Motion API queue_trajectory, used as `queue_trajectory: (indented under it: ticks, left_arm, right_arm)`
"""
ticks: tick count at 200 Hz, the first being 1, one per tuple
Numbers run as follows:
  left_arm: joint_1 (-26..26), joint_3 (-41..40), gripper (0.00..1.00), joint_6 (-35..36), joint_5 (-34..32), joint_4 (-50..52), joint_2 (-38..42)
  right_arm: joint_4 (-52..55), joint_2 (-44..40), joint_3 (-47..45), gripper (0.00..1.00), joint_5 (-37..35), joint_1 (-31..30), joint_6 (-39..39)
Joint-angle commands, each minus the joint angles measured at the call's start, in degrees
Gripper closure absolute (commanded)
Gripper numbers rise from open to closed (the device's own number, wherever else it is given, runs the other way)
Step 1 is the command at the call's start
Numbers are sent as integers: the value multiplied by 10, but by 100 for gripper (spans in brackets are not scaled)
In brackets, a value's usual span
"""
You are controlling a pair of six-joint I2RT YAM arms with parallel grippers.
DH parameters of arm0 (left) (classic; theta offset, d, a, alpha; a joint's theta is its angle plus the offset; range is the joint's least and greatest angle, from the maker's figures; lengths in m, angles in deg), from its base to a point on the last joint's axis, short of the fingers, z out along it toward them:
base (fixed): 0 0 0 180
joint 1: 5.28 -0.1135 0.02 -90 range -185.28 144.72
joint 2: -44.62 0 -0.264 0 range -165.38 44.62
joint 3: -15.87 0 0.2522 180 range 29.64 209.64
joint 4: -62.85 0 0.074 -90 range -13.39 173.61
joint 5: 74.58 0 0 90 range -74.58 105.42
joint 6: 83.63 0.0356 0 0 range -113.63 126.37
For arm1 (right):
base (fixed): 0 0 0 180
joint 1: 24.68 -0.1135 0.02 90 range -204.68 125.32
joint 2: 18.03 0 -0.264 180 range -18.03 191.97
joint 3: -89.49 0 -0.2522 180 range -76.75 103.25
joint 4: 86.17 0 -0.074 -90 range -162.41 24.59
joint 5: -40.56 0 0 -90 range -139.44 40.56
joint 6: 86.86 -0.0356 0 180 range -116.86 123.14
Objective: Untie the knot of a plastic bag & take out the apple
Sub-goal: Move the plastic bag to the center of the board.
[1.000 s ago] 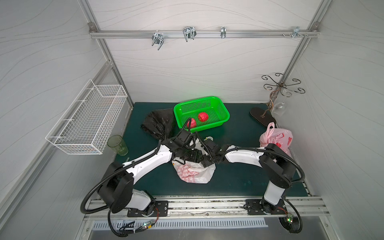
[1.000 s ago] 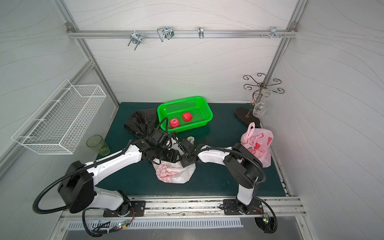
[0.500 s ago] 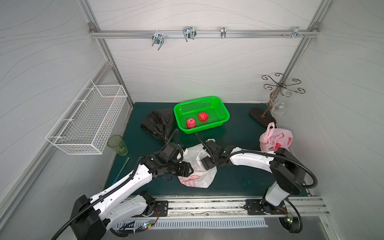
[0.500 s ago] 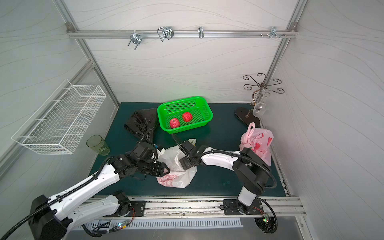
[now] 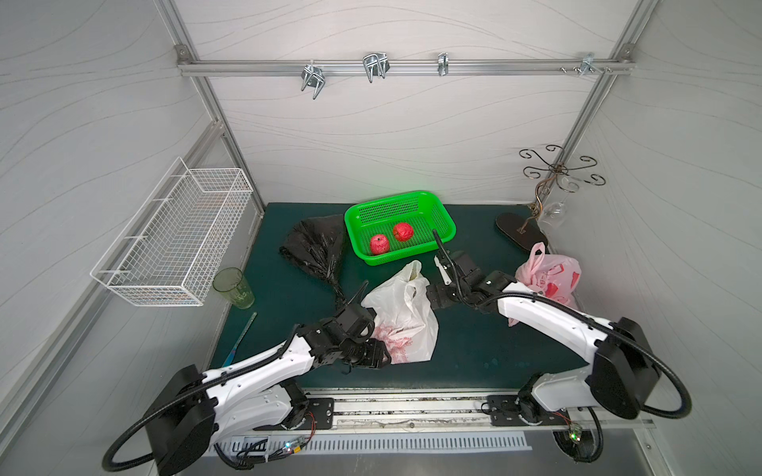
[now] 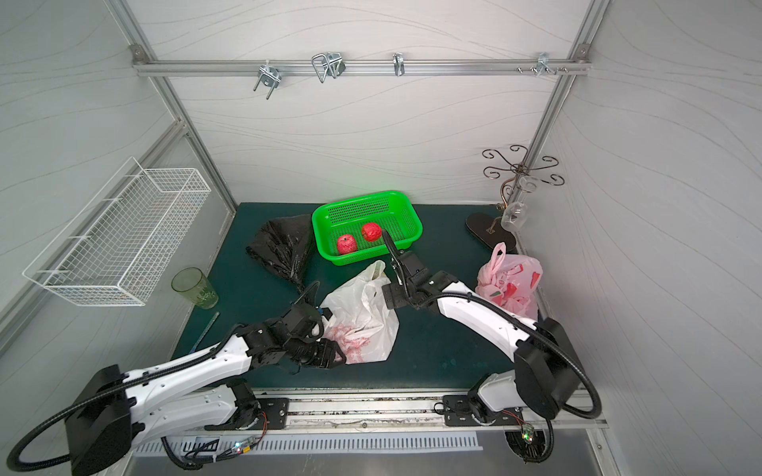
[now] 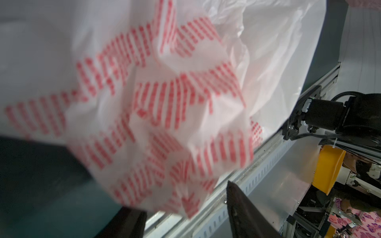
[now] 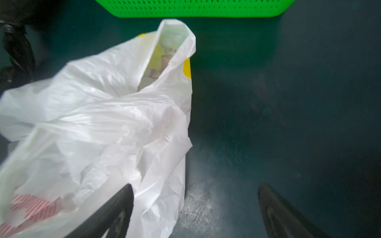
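Left claw (image 7: pixel 185 198) and right claw (image 8: pixel 195 186) gape beside crumpled, red-printed white bag (image 5: pixel 406 305), mouth loose.

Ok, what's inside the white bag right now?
Through the white bag's open mouth the right wrist view shows only a yellowish printed patch; I cannot tell what it is. No apple is visible: crumpled plastic covers the rest.

Wht bag (image 5: pixel 406 313) slumped, mouth open.
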Motion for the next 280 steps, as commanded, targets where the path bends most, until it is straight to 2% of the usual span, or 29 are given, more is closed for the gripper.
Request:
queue_trajectory:
  ticks: [1, 20, 72, 107, 140, 180, 207, 228, 248, 267, 280]
  left_arm:
    - [-4, 66, 37, 48, -2, -88, -90]
    - [-10, 153, 38, 103, 17, -67, -187]
    - [-16, 390, 39, 177, 58, -31, -403]
    - [-17, 591, 39, 196, 75, 18, -546]
    - [-18, 803, 39, 179, 68, 59, -675]
    - [-20, 950, 37, 132, 20, 47, -759]
    - [-22, 961, 37, 116, 9, 11, -760]
    - [-23, 920, 39, 109, 21, -25, -720]
    - [-23, 817, 45, 132, 7, -50, -613]
    - [-33, 701, 43, 170, -51, -34, -488]
    - [-58, 633, 38, 180, -63, -3, -414]
  right_arm:
    - [52, -72, -14, 4, -12, 1, -16]
    - [84, -140, -12, 4, -13, 1, -28]
    - [188, -306, 37, 6, -43, 1, -48]
    - [239, -331, 82, 6, -49, 1, -50]
    - [260, -352, 96, 6, -60, 1, -44]
    - [266, -352, 87, 6, -73, 3, -38]
    - [259, -349, 82, 6, -72, 3, -37]
    - [254, -345, 77, 6, -72, 6, -29]
    - [244, -342, 60, 6, -65, 9, -25]
    - [222, -332, 32, 6, -40, 17, -22]
    - [196, -313, 10, 5, 5, 27, -22]
